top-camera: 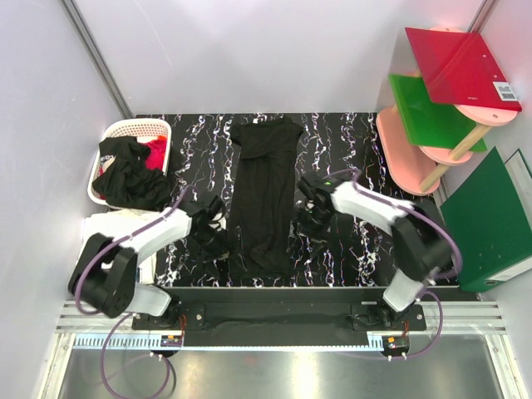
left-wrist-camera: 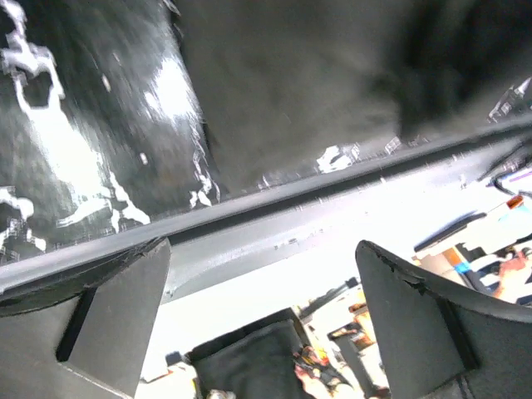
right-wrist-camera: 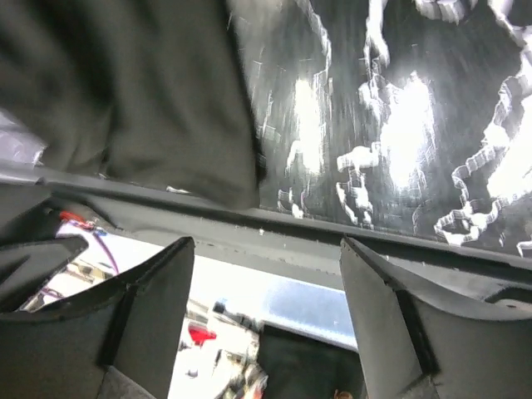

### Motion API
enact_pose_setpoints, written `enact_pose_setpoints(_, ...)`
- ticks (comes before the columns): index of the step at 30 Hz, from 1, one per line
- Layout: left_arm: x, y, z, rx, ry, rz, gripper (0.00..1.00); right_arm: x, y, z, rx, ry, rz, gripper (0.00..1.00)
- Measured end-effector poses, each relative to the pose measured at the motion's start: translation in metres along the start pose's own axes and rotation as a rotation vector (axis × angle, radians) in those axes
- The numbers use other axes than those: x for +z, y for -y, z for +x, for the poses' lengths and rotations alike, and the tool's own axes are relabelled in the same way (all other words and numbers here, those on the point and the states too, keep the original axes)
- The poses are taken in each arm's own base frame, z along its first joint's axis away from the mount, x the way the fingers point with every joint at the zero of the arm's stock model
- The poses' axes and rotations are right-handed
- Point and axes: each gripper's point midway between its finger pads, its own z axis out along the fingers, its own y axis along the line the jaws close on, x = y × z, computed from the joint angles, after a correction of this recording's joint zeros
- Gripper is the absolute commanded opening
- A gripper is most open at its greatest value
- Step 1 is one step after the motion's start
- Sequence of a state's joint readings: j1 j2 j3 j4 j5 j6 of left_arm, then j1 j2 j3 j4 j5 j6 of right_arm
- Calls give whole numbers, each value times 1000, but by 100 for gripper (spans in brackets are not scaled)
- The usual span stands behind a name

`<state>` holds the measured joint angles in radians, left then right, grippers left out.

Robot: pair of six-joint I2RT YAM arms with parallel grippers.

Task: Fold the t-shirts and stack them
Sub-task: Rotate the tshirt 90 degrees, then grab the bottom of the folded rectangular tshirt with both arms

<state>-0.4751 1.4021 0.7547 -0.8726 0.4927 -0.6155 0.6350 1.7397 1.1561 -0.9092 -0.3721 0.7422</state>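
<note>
Top external view: long black cloth t-shirt [top-camera: 264, 195], folded to a narrow strip, lies mid-way across the black white-veined tabletop [top-camera: 349, 141], long axis near-to-far, between left claw [top-camera: 216, 231] and right claw [top-camera: 302, 209], both spread, empty, equally near its edges.

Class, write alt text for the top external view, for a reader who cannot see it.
A black t-shirt, folded into a long narrow strip, lies on a black marbled table, with the left arm and right arm reaching in beside it. At the back left, a white basket holds more black and red shirts.
</note>
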Motion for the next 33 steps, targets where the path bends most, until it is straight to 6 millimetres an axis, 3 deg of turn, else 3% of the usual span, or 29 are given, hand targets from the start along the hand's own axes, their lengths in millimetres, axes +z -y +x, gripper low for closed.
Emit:
enact_pose_setpoints(5,-24,11,2,70,96,50,99,-30,1,16,18,170,-155,67)
enact_pose_setpoints(11,-28,8,-12,67,143,-8,99,-7,-7,15,90,134,-242,67)
enact_pose_setpoints(14,-35,14,-31,74,189,-41,83,-1,-11,12,93,122,-248,68)
enact_pose_setpoints(15,-39,20,-39,85,214,-42,72,-2,-13,11,91,124,-254,68)
enact_pose_setpoints(20,-56,54,-80,169,308,-11,63,-6,-21,7,87,139,-281,68)
enact_pose_setpoints(25,-30,63,-94,221,248,-49,58,-6,-22,7,97,141,-284,69)
enact_pose_setpoints(29,-6,64,-81,261,172,-95,59,-8,-22,7,100,147,-290,69)
enact_pose_setpoints(33,2,72,-68,308,153,-99,59,-9,-22,8,100,149,-292,69)
